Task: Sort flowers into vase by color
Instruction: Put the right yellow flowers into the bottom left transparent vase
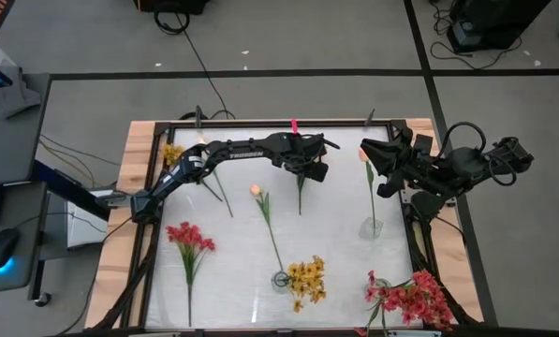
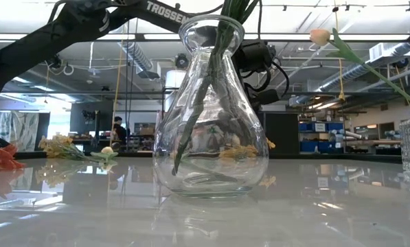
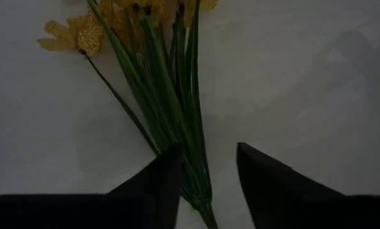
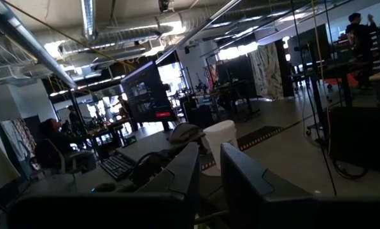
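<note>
My left gripper point(image 1: 313, 172) hangs over the far middle of the table, open and pointing down. In the left wrist view its fingers point(image 3: 167, 181) stand on either side of a yellow flower bunch's green stems point(image 3: 177, 114). Whether they touch the stems, I cannot tell. That stem end point(image 1: 300, 197) lies on the table. Another yellow bunch point(image 1: 307, 278) stands in a clear vase point(image 2: 208, 110). A peach tulip point(image 1: 363, 154) stands in a small vase point(image 1: 371, 227). My right gripper point(image 1: 380, 161) waits at the far right, open by a narrow gap point(image 4: 210, 175) and empty.
A red-pink bunch point(image 1: 190, 239) and a peach tulip point(image 1: 257, 190) lie on the table. A third yellow bunch point(image 1: 171, 153) lies at the far left. More red-pink flowers point(image 1: 412, 298) fill the near right corner. A wooden frame point(image 1: 139, 140) edges the table.
</note>
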